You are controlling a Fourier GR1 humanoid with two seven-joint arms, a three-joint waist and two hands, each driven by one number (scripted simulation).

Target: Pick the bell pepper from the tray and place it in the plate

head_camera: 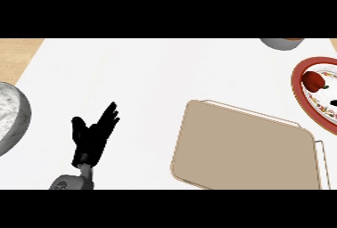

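Covering most of the view is a white counter (145, 89), smooth and plain, with strips of pale wood seen at the far left and far right corners. Nothing more of the room is shown.

A tan tray (244, 151) lies near the right side; it is flat, matte and rectangular with rounded corners and a thin raised lip, and its near edge is cut off by the frame. No object is seen on its bare surface.

At the far right a round plate (299, 91) is found, with a dark red rim and a white patterned inside. Only its left part is shown, the rest being cut off by the right edge. The bell pepper (314, 80), red and glossy, is seen lying inside the plate, well apart from the tray. A small dark shape beside it, at the frame's edge, cannot be made out.

At the left edge a speckled grey bowl (13, 113) is partly shown, and at the far edge a grey container (281, 43) is mostly cut off.

The left hand (92, 133) is seen near the lower left, black, with fingers straight and spread, pointing away; nothing is held by it. Its grey forearm (69, 182) is cropped at the near edge. Whether any part of the right hand is shown cannot be told.
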